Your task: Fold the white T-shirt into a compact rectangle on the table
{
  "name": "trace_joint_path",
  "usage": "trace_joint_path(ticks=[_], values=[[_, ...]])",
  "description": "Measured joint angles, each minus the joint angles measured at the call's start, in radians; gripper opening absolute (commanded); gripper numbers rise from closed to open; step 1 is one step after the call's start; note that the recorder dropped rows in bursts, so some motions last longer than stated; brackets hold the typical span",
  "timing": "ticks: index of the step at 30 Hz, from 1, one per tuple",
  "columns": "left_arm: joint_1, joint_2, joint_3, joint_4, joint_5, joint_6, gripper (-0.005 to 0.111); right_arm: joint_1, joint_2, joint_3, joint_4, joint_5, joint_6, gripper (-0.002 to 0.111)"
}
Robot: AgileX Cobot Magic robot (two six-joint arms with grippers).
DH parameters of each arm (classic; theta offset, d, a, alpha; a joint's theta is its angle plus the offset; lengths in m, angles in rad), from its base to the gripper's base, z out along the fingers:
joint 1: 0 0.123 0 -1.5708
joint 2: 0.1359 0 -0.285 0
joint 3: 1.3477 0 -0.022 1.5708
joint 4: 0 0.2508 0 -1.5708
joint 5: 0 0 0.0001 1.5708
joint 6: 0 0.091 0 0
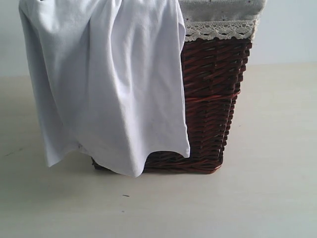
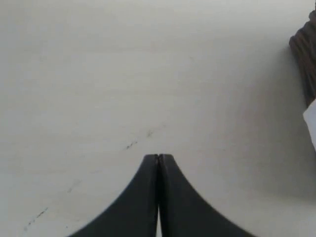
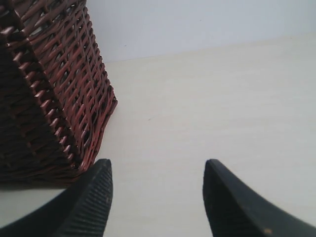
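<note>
The white T-shirt point(image 1: 109, 79) hangs over the front and left side of a dark wicker basket point(image 1: 213, 99), its hem loose just above the table point(image 1: 198, 208); no lettering shows. In the left wrist view my left gripper point(image 2: 158, 157) is shut, empty, above bare table point(image 2: 123, 74), with a sliver of the T-shirt point(image 2: 311, 123) and the basket point(image 2: 303, 54) at the frame's edge. My right gripper point(image 3: 158, 170) stands open with nothing between its fingers, over the table point(image 3: 207, 98) close to the basket's lower corner point(image 3: 59, 98). Neither gripper shows in the exterior view.
The basket has a lace-trimmed cloth lining point(image 1: 223, 22) folded over its rim. A pale wall point(image 1: 287, 34) rises behind the table. Bare table surface lies in front of the basket and to its right.
</note>
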Motion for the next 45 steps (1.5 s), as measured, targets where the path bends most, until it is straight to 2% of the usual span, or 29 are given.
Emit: trace_joint_path(ticks=[3,5,6,8,10,11,13,14,17,19,27,32,34,35,38,43,44,45], values=[[-0.022,0.007,-0.027,-0.012,0.008,0.033,0.0,0.0,0.0,0.0,0.0,0.0,0.0,0.054],[-0.082,0.018,-0.109,-0.07,0.134,0.228,0.0,0.0,0.0,0.0,0.0,0.0,0.0,0.054],[-0.114,0.02,-0.175,-0.145,0.254,0.386,0.0,0.0,0.0,0.0,0.0,0.0,0.0,0.054],[-0.131,0.02,-0.278,-0.357,0.427,0.554,0.0,0.0,0.0,0.0,0.0,0.0,0.0,0.054],[-0.134,0.02,-0.355,-0.559,0.518,0.659,0.005,0.0,0.0,0.0,0.0,0.0,0.0,0.054],[-0.137,0.02,-0.374,-0.611,0.532,0.698,0.01,0.0,0.0,0.0,0.0,0.0,0.0,0.054],[-0.137,0.02,-0.393,-0.667,0.544,0.767,0.026,0.0,0.0,0.0,0.0,0.0,0.0,0.054],[-0.137,0.02,-0.397,-0.68,0.551,0.793,0.038,0.0,0.0,0.0,0.0,0.0,0.0,0.054],[-0.137,0.02,-0.4,-0.688,0.6,0.825,0.083,0.0,0.0,0.0,0.0,0.0,0.0,0.054],[-0.137,0.02,-0.395,-0.7,0.643,0.831,0.105,0.0,0.0,0.0,0.0,0.0,0.0,0.054],[-0.137,0.02,-0.359,-0.733,0.531,0.831,0.103,0.0,0.0,0.0,0.0,0.0,0.002,0.054],[-0.137,0.02,-0.359,-0.763,0.539,0.831,0.103,0.0,0.0,0.0,0.0,0.0,0.002,0.054],[-0.137,0.031,-0.359,-0.787,0.548,0.831,0.098,0.0,0.0,0.0,0.0,0.0,0.002,0.054],[-0.137,0.041,-0.359,-0.796,0.547,0.834,0.092,0.0,0.0,0.0,0.0,0.0,0.002,0.054],[-0.137,0.093,-0.357,-0.804,0.545,0.838,0.063,0.0,0.0,0.0,0.0,0.0,0.002,0.054],[-0.137,0.15,-0.357,-0.804,0.559,0.838,0.008,0.0,0.0,0.0,0.0,0.0,0.002,0.054],[-0.137,0.15,-0.357,-0.804,0.562,0.84,0.0,0.0,0.0,0.0,0.0,0.0,0.002,0.054],[-0.137,0.15,-0.357,-0.804,0.562,0.839,0.0,0.0,0.0,0.0,0.0,0.0,0.002,0.054]])
